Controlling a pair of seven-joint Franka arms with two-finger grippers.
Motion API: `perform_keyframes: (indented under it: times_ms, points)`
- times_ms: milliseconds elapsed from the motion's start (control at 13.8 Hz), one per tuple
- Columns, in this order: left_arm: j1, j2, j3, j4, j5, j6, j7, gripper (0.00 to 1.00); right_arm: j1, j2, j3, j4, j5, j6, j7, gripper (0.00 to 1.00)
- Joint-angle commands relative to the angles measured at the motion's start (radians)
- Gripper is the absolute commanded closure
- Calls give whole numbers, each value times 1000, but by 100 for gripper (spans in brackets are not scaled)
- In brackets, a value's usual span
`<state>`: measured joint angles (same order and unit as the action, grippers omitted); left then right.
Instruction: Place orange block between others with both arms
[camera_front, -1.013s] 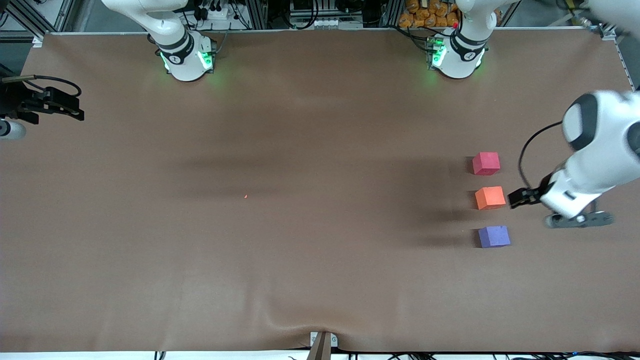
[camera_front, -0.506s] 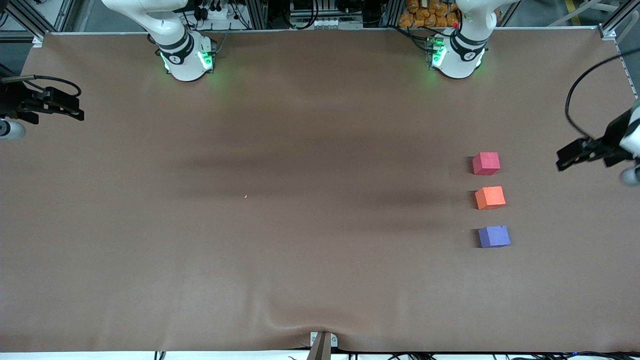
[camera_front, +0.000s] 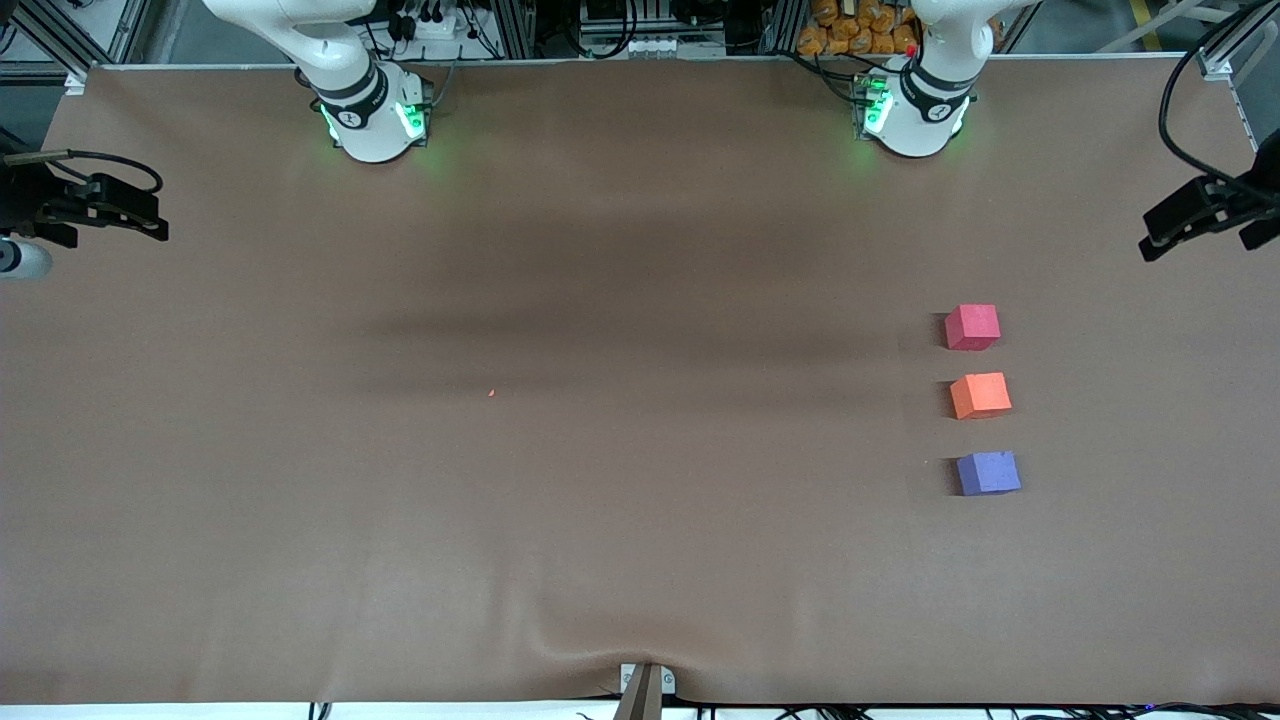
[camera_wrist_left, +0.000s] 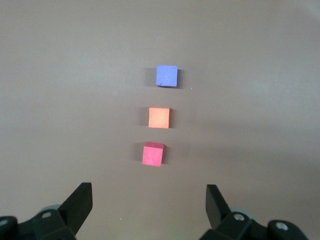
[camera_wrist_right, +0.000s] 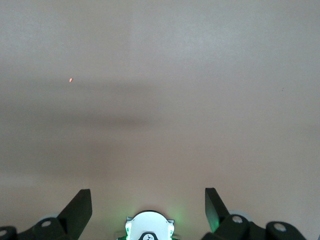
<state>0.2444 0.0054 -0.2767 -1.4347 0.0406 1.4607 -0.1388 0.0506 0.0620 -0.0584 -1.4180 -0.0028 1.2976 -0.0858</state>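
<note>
Three cubes are shown on the brown surface (camera_front: 600, 520), set in a line toward the left arm's end. The orange block (camera_front: 980, 395) is seen between the other two: the red cube (camera_front: 972, 327) lies farther from the front camera, the purple cube (camera_front: 988, 473) nearer to it. The three are spaced apart, with bare surface in each gap; none is touched by either hand.

The left hand (camera_front: 1190, 225) is held in the air over the edge of the surface at the left arm's end, well apart from the cubes. In the left wrist view its fingers (camera_wrist_left: 80, 205) are seen spread wide, with nothing between them, and the whole line of cubes is framed ahead: purple cube (camera_wrist_left: 166, 76), orange block (camera_wrist_left: 159, 117), red cube (camera_wrist_left: 152, 154).

The right hand (camera_front: 110, 210) is parked at the edge of the surface at the right arm's end; that arm waits. Its fingers (camera_wrist_right: 80, 205) are likewise spread, empty, over bare surface. A small orange speck (camera_front: 491, 393) is visible near the middle of the surface; what it is cannot be made out. The green-lit base (camera_wrist_right: 149, 227) of the right arm appears, probably, between the fingers in the right wrist view.
</note>
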Motion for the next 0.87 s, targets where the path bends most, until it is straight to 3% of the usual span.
perform_keyframes:
  times_ms: [0, 289, 796]
  points:
    - [-115, -70, 132, -73, -22, -20, 22, 0, 8, 6, 0, 24, 1, -17, 18, 0]
    - [-157, -143, 168, -142, -22, -28, 36, 0, 9, 2, 2, 24, 1, -24, 17, 0]
    - [-203, -145, 200, -132, -25, -66, 38, 0, 2, -10, -3, 63, 47, -87, 11, 0]
